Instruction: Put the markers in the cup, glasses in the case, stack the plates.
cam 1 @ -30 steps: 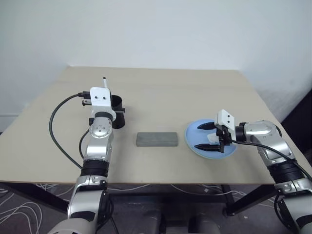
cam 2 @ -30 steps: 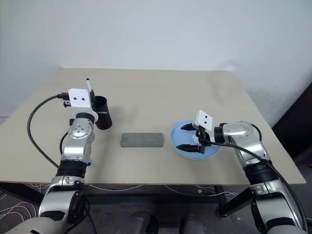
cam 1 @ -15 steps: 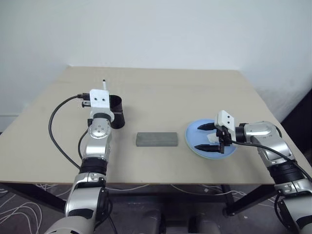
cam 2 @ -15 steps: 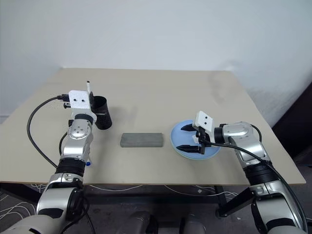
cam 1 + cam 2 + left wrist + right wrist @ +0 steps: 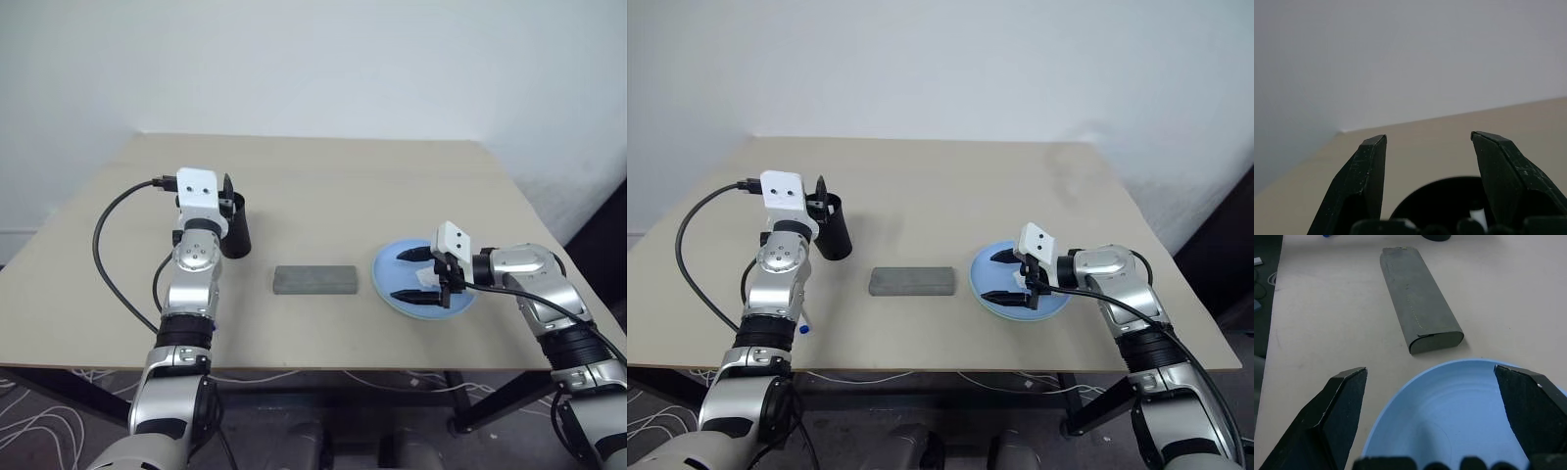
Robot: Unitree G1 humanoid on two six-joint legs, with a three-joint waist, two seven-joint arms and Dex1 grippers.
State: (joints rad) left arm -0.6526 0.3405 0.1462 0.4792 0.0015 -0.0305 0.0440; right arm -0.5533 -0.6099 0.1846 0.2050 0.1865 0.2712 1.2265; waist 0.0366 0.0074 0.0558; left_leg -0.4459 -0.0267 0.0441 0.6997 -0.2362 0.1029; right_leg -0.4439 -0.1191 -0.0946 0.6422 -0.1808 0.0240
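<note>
My left gripper point(image 5: 1422, 139) is open just above the black cup point(image 5: 236, 233) at the table's left, with nothing between its fingers. Inside the cup's mouth point(image 5: 1440, 198) I see the white end of a marker point(image 5: 1477, 216). A blue marker tip point(image 5: 804, 329) peeks out from under my left forearm near the front edge. The grey case point(image 5: 313, 279) lies shut at the table's middle. To its right is a light blue plate point(image 5: 457, 302); my right gripper point(image 5: 415, 274) is open over it, its fingers wide apart above the dish point(image 5: 1459, 411). The glasses are out of view.
The tan table point(image 5: 333, 186) stretches bare behind the cup, case and plate up to a white wall. A black cable point(image 5: 103, 255) loops off my left wrist over the table's left side. The plate lies close to the table's front right edge.
My left gripper has opened. The marker that stood up out of it no longer shows above the hand; its end now lies in the cup. The right arm has kept still.
</note>
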